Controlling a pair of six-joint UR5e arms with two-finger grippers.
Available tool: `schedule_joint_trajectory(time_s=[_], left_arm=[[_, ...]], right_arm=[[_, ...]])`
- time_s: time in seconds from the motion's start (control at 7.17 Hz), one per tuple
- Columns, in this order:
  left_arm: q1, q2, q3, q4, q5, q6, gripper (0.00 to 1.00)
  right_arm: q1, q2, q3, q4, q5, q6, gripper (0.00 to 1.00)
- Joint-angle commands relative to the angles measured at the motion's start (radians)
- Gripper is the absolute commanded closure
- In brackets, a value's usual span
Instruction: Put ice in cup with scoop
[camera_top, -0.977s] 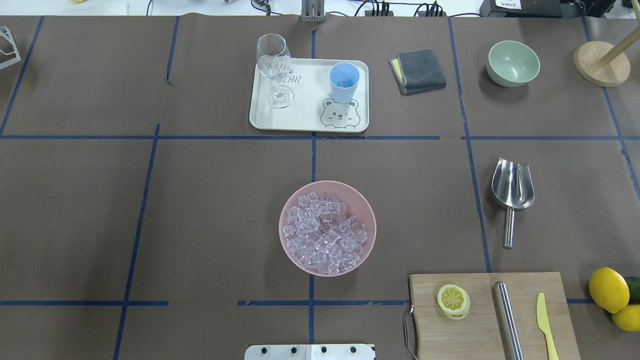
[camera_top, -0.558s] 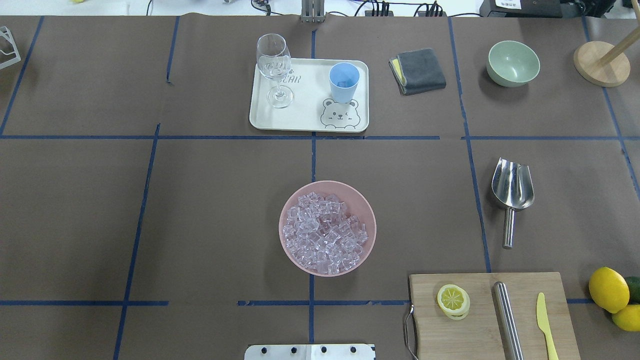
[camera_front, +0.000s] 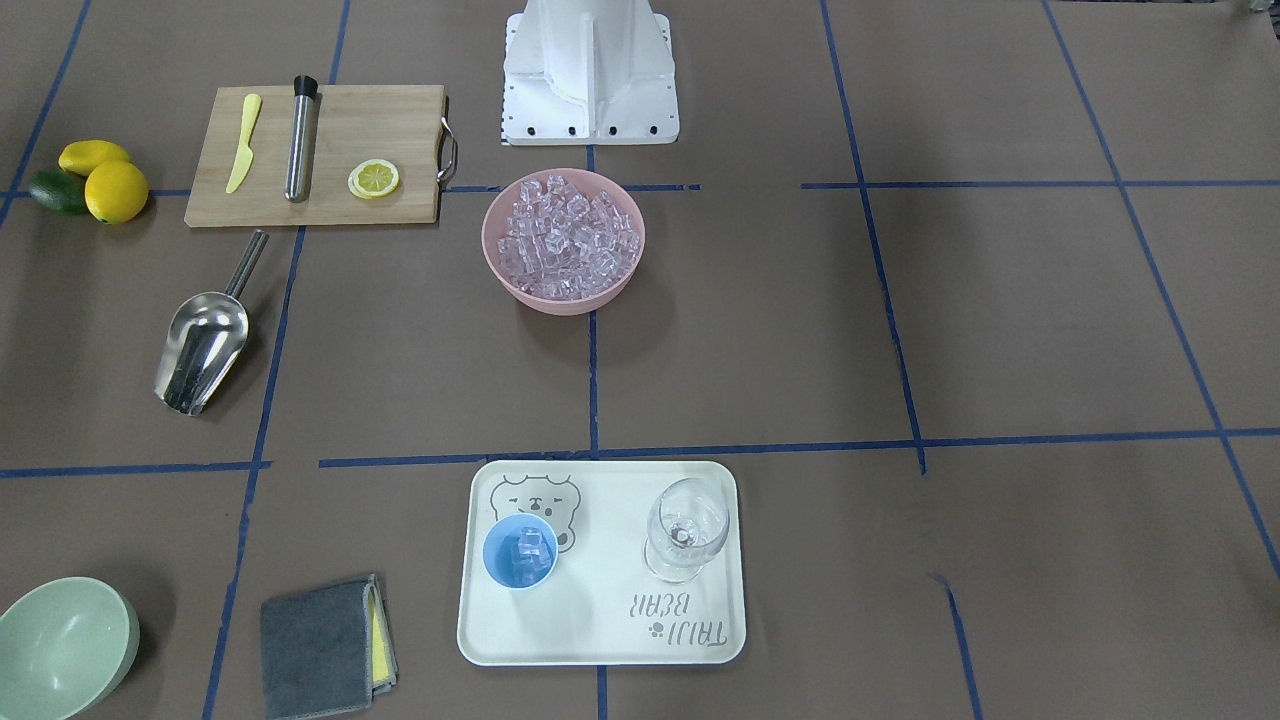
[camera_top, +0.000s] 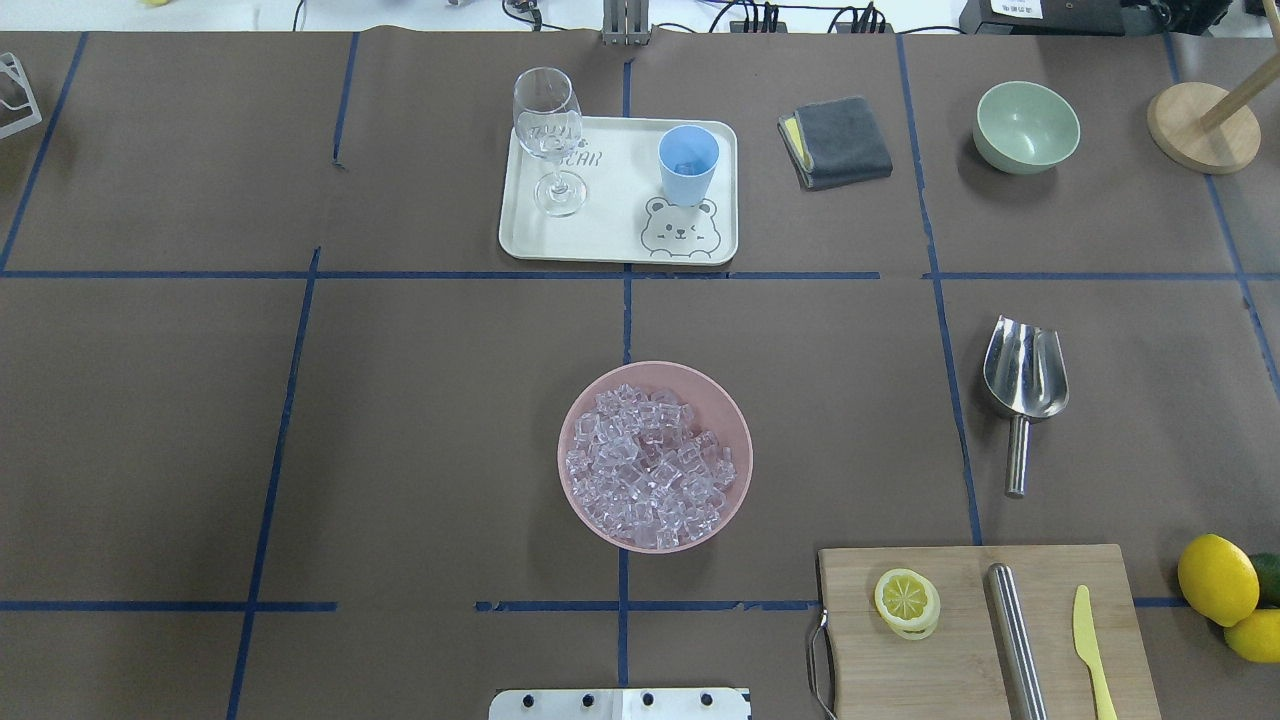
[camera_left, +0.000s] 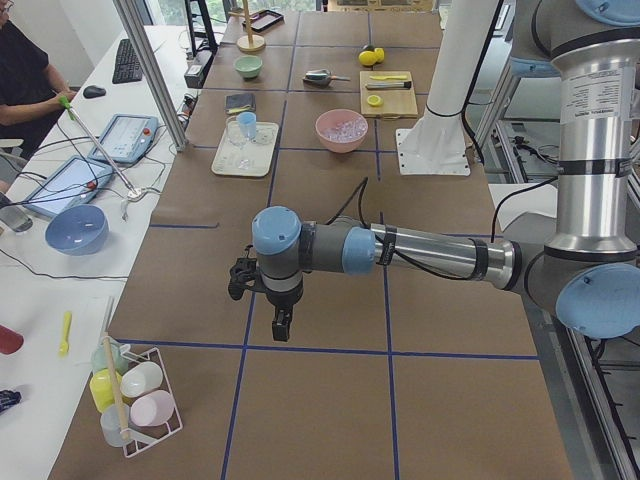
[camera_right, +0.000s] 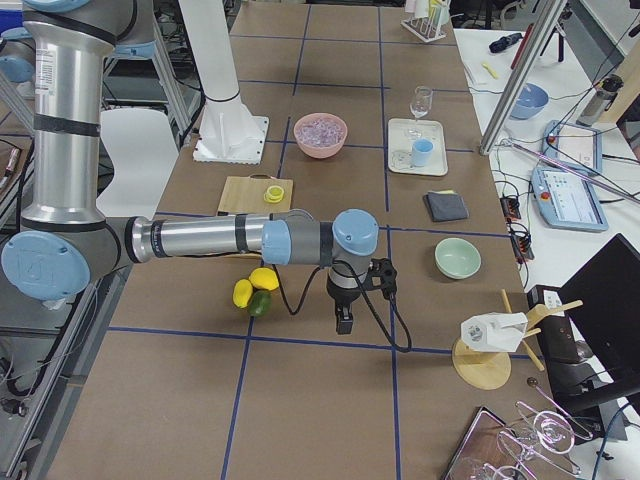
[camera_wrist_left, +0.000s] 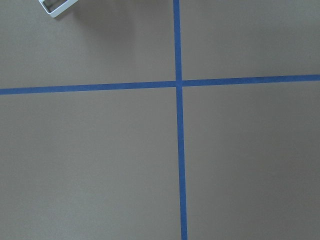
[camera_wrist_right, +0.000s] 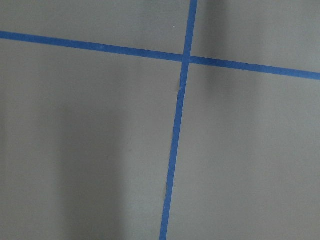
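We see even, bright overhead light; soft shadows on bench; glare on scoop; all pics sharp.

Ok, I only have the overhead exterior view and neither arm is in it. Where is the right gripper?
Observer: The right gripper hangs above the table near the lemons, toward its right end; open or shut, I cannot tell.
Operator: And the left?
Observer: The left gripper hangs near a tape crossing at the left end, by the white rack.
Operator: Any ice in the cup?
Observer: The front-facing view shows a few cubes of ice in the cup.
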Motion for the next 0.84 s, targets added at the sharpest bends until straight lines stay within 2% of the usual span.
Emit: schedule_joint_trajectory(time_s=[0.0,0.7], left_arm=[[0.001,-0.006,0.013,0.002,-0.001,0.028,0.0],[0.003,-0.029,0.032,0.002,0.0,0.027,0.0]], right_arm=[[-0.001,0.006,-0.005,0.015,0.004,0.047,0.0],[-0.001,0.009,0.003,0.017,0.018,0.047,0.0]])
